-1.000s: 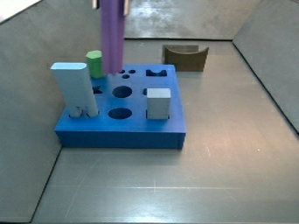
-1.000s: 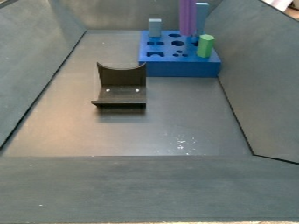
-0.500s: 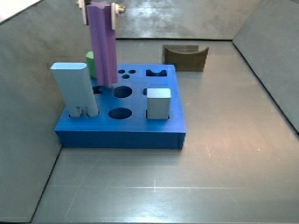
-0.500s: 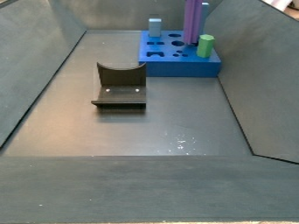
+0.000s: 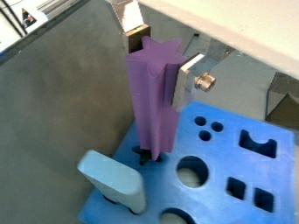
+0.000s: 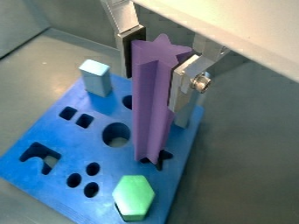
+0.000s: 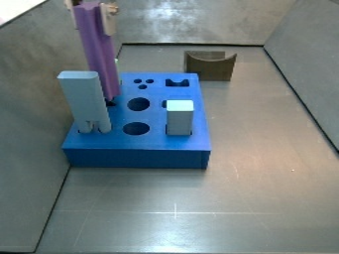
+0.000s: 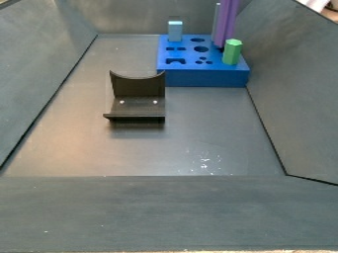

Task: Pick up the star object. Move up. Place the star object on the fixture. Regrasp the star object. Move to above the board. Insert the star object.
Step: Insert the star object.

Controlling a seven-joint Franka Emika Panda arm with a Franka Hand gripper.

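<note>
Above the board (image 6: 82,162), end effector (image 6: 158,54) gripping upright star object (image 6: 152,101)

Grey-walled lab test enclosure (image 8: 53,89)

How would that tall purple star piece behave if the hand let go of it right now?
The star object looks rigid. Tall and slim, it would probably tip unless its hole in the board holds it. The hand grips its upper part.

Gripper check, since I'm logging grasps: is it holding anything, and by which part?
The gripper holds the purple star object by its upper part, fingers clamped on opposite sides, its lower end at the blue board.
</note>
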